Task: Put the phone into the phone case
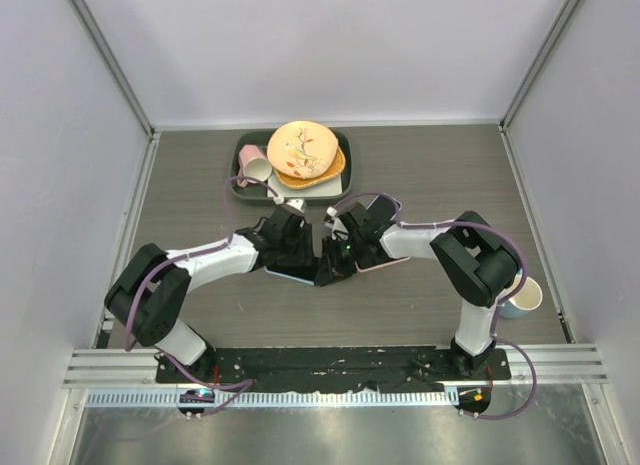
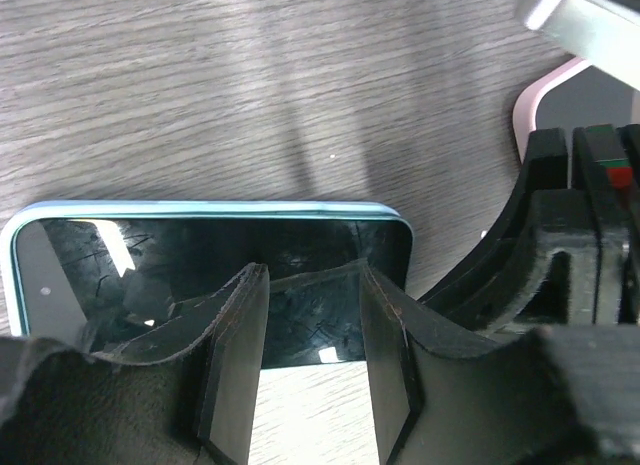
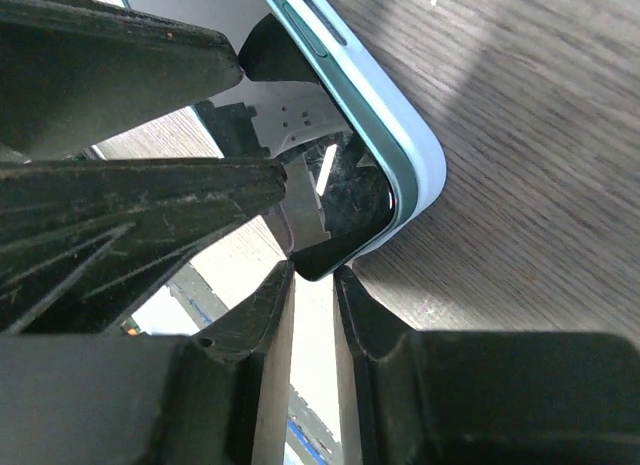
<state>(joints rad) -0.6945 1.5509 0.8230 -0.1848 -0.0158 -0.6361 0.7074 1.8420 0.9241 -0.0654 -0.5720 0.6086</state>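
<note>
Phone [image 2: 200,255]: lying on table [image 2: 250,85], in case [image 2: 518,115]. Left arm [image 1: 200,260], right arm [image 1: 440,240] bending inward over it. Left gripper [image 2: 312,275] hovering above screen, jaws apart; right gripper [image 3: 313,275] nearly closed at corner, grip unclear. Screen dark, rim pale blue.

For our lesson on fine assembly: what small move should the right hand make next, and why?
Probably press the right hand gently down on the corner of the phone. There its dark screen looks nearly level inside the rim of the light blue case, and the left hand is over the screen, so seating this corner seems what remains.
</note>
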